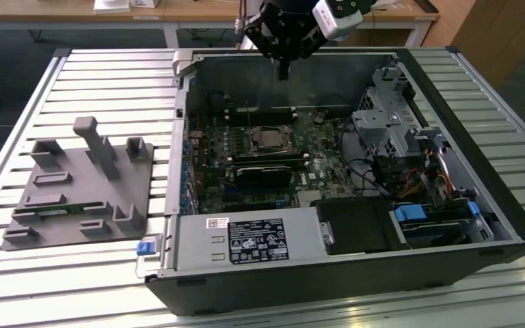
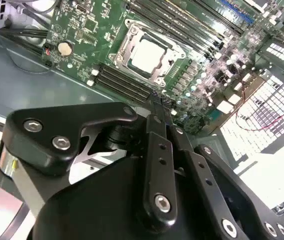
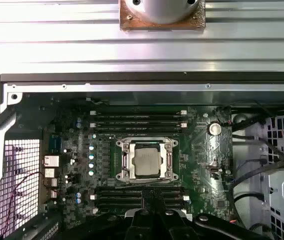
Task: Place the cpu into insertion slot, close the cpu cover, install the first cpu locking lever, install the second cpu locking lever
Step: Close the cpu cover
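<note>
Two fingers (image 2: 156,135) clenched tog., empty, well apart fr. seated cpu (image 2: 148,54).

In the exterior view the arm runs out past the top edge above the gripper (image 1: 284,67). The cpu (image 1: 267,139) down on the board is too small there to tell apart from the cpu cover. Even in the first wrist view I can't make out whether the cpu cover (image 3: 125,162) is latched down. There the gripper's black body hides part of the memory slots (image 3: 117,197) nearest it and is itself cut by the picture's edge. In the second wrist view it blocks the near edge of the circuit board (image 2: 82,30).
</note>
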